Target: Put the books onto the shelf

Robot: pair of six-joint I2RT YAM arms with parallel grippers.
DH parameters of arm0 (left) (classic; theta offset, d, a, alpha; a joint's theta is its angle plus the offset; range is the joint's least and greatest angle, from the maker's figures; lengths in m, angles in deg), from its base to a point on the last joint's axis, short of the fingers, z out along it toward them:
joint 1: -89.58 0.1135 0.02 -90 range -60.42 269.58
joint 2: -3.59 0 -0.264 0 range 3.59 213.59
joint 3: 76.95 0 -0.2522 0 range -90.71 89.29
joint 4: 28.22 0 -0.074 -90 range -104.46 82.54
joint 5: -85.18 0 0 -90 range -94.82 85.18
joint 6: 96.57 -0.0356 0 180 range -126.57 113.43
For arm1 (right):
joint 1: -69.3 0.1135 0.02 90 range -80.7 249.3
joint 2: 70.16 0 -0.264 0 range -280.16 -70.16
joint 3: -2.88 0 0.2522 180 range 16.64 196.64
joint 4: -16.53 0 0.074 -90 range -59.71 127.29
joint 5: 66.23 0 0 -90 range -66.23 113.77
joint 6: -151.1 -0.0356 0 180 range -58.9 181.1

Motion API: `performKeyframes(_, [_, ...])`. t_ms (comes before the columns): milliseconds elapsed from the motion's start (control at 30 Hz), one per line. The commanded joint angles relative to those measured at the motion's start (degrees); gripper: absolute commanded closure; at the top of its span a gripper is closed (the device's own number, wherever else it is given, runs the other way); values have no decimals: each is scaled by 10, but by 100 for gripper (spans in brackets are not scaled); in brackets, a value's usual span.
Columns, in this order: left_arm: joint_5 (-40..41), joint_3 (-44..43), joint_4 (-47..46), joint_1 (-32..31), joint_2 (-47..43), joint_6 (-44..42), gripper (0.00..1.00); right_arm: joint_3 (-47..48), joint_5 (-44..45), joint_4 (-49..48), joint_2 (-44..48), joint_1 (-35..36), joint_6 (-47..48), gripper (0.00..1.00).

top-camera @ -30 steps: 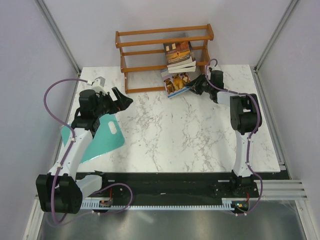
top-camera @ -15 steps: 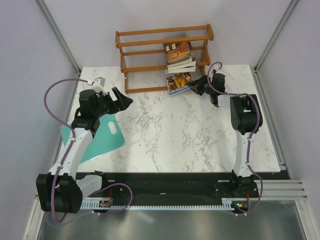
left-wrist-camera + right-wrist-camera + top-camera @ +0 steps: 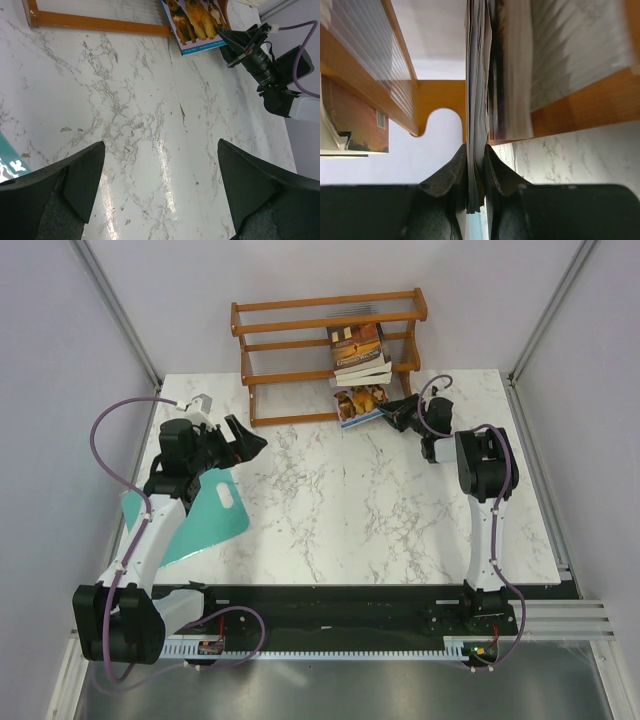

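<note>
The blue-white book with dogs (image 3: 359, 403) leans at the foot of the shelf (image 3: 300, 348), lower tier, right end. My right gripper (image 3: 390, 413) is shut on its right edge; in the right wrist view the fingers (image 3: 496, 172) pinch the book's pages (image 3: 477, 100) edge-on, with orange shelf wood (image 3: 440, 102) behind. A stack of books with a brown-orange cover (image 3: 357, 347) on top rests against the shelf above it. My left gripper (image 3: 246, 439) hangs open over bare table, left of centre. The left wrist view shows the dogs book (image 3: 197, 17) and the right gripper (image 3: 231, 41) far ahead.
A teal cutting board (image 3: 196, 524) lies at the table's left edge, beside the left arm, its corner in the left wrist view (image 3: 9, 162). The shelf's bottom rail (image 3: 100, 22) runs along the back. White walls and metal posts close in both sides.
The right gripper has carried the dogs book a little right and back toward the shelf, tipping it more upright. The left arm has not moved.
</note>
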State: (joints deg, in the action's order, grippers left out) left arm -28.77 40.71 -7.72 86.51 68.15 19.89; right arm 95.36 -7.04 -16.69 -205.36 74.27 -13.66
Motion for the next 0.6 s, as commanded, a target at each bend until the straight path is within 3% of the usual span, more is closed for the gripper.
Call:
performKeyframes(0, [-15,-2,-22,3,2,-26,0,-21,-7,-187,-44,-20,-109,77])
performKeyframes(200, [-20,-1,-22,3,4,-27,0,-37,-9,-195,-36,-22,-89,77])
performKeyframes(567, [-23,2,-21,2,3,-26,0,-39,27,-314,-84,-34,-186,78])
